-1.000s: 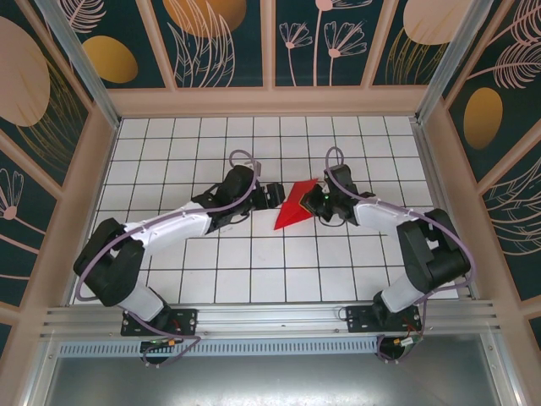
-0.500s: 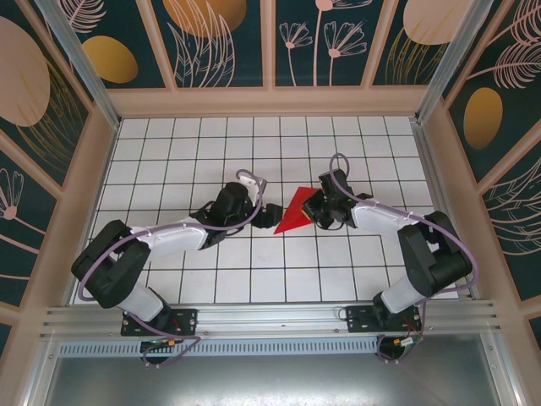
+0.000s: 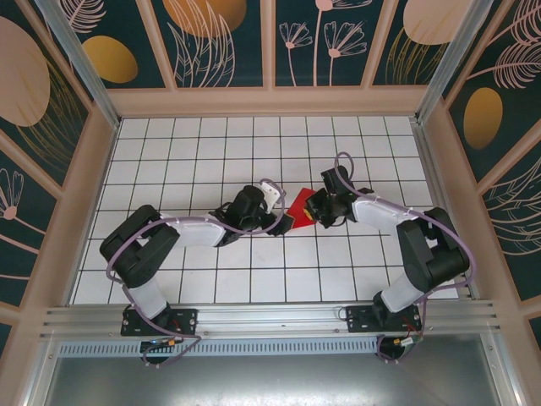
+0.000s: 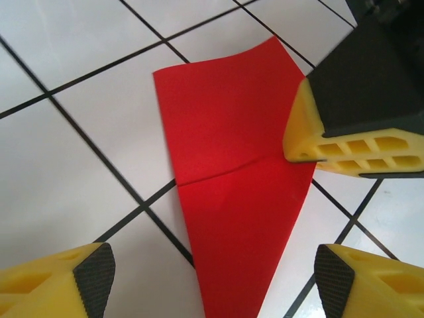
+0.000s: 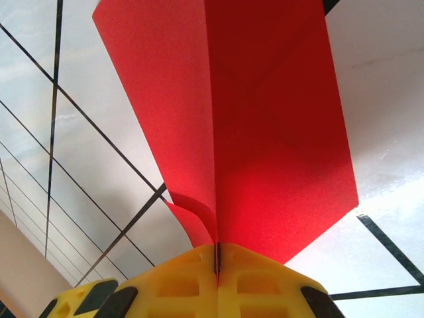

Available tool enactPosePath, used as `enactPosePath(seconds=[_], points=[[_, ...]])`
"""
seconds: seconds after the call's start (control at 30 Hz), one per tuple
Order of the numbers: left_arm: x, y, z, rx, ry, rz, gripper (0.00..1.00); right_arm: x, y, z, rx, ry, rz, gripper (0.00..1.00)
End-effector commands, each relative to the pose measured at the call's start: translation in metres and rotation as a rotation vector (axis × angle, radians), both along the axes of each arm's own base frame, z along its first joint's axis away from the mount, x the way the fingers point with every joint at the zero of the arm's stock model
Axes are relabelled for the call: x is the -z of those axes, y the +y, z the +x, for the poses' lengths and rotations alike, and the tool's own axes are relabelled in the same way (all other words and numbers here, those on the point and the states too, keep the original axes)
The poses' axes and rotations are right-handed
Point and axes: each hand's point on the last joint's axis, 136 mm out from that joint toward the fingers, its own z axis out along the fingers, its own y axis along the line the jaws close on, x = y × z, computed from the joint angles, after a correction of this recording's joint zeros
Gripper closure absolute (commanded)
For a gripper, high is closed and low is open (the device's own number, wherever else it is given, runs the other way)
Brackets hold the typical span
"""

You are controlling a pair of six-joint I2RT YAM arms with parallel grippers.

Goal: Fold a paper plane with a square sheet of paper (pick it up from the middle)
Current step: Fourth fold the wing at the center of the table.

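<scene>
Paper (image 3: 298, 209): red, folded and creased, at the middle of the table between the two grippers. In the left wrist view it lies across the tiles with its far corner slightly curled.
Right gripper (image 5: 216, 255): clenched on the paper's edge, with the folded layers pinched in the thin slit between its yellow fingers.
Left gripper (image 4: 215, 281): released, jaws spread wide. One fingertip stands on each side of the paper's narrower end, both apart from it.
Crease: a cross fold runs over the paper and ends at the right gripper's finger. A long fold runs away from the pinch.
Table (image 3: 211, 152): white tiles with dark grid lines.
</scene>
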Motion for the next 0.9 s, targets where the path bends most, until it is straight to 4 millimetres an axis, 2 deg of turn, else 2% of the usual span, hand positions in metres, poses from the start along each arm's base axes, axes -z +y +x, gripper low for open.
enactPosePath(seconds=[0.0, 0.23, 0.63, 0.7, 0.87], points=[[-0.007, -0.025, -0.001, 0.108, -0.085, 0.002, 0.19, 0.003, 0.002, -0.004, -0.007, 0.064, 0.015, 1.0], [0.009, -0.036, 0.001, 0.16, -0.094, 0.036, 0.28, 0.004, 0.007, -0.004, -0.036, 0.081, 0.03, 1.0], [0.028, -0.036, -0.001, 0.197, -0.099, 0.084, 0.5, 0.004, 0.009, -0.004, -0.048, 0.089, 0.045, 0.96], [0.031, -0.035, -0.002, 0.198, -0.097, 0.089, 0.54, 0.004, 0.008, -0.004, -0.046, 0.089, 0.046, 0.94], [0.032, -0.033, 0.0, 0.188, -0.106, 0.091, 0.68, 0.001, 0.008, -0.003, -0.046, 0.081, 0.047, 0.81]])
